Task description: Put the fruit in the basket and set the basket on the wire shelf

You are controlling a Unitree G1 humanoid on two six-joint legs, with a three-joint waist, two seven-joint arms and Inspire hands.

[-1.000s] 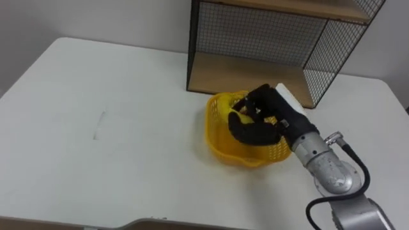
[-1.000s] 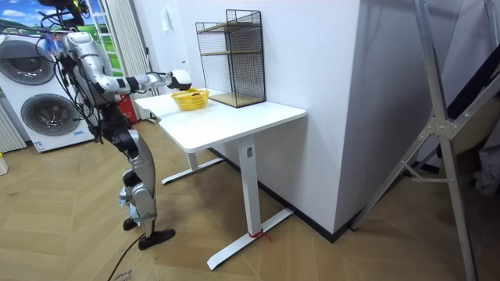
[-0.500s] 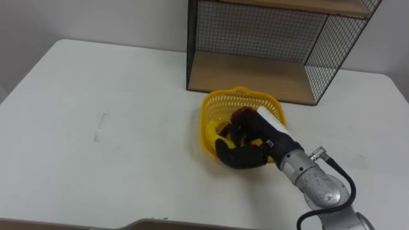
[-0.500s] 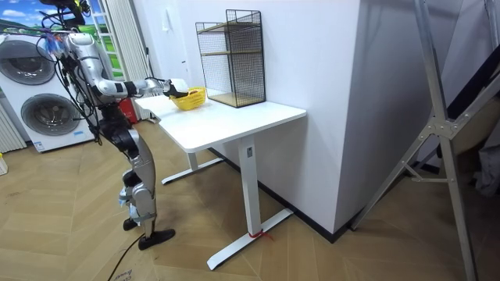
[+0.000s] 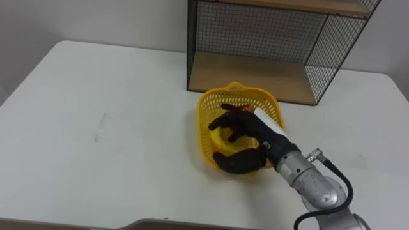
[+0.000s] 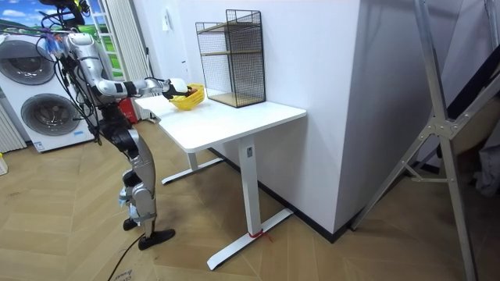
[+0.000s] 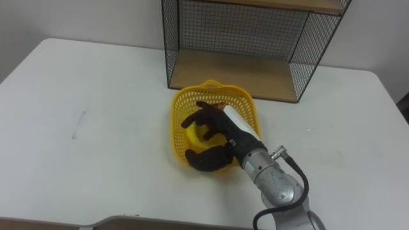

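**Op:** Right hand, what's it doing?

**Ann:** Your right hand [image 5: 250, 131] is down in the basket [image 5: 202, 131]. The fingers [image 5: 225, 120] are splayed inside. The thumb is inside too, and your hand is opening.

**Op:** And the fruit?

**Ann:** It's in the basket. There's a yellow piece [image 5: 220, 135] on the bottom, right under your fingers. There's also something reddish behind your hand (mostly covered, so I can't tell what it is).

**Op:** Where's the basket against the shelf?

**Ann:** It's on the table [image 5: 96, 96], just in front of the shelf [image 5: 255, 73]. Its far rim is close to the front edge of the lower wooden board, and it's outside the wire frame. In the room view it looks tipped toward you. I can't tell whether its base touches the tabletop.

**Op:** How am I standing?

**Ann:** You're upright at the end of the table on the room view's left. Your arm is stretched out level to the basket, and the shelf stands beyond it against the wall.
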